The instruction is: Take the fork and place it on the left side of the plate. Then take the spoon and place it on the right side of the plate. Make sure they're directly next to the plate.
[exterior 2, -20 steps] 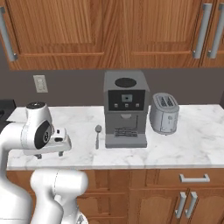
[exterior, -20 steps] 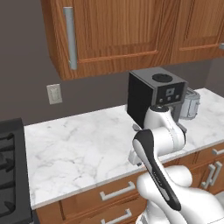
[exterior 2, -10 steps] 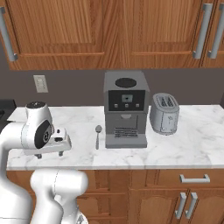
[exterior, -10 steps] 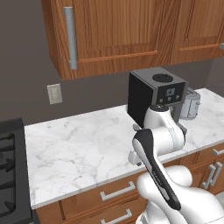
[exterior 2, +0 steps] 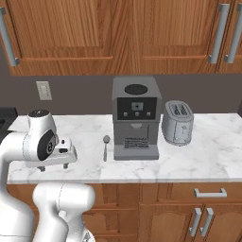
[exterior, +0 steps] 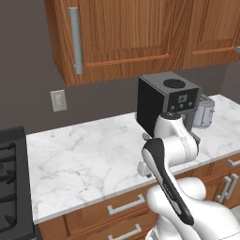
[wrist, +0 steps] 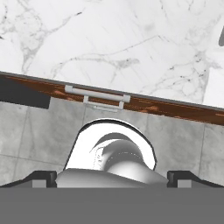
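1. Your end effector (exterior 2: 53,166) points straight down with its fingers spread wide apart and nothing between them. In the hand view the two dark fingertips (wrist: 43,177) sit at opposite corners, so it is empty.
2. It hangs over the front edge of the table (exterior 2: 203,146). Looking along it, you see marble (wrist: 109,39) on the far side of the edge, and a drawer handle (wrist: 97,94) and floor on the near side. It is above the lip, not above the working surface.
3. The spoon (exterior 2: 105,146) lies flat on the marble to the end effector's right and a little deeper in towards the wall. It is near the end effector but apart from it.
4. The spoon's long axis runs front to back. The bowl points at the wall and the thin handle points at the table's front edge.
5. Your fingers seem to open left to right, across that axis. By my judgement, a move right and inward would let them straddle the handle without much wrist roll.
6. Past the spoon, on its far side from the end effector, the coffee machine (exterior 2: 136,118) stands just beside it. That side is tight, so I would take the handle end rather than the bowl.
7. The toaster (exterior 2: 177,122) stands further right, well clear of the end effector.
8. The task asks for the fork first. I cannot tell where the fork and the plate lie from the end effector, so you may have to reposition before committing to a pick.
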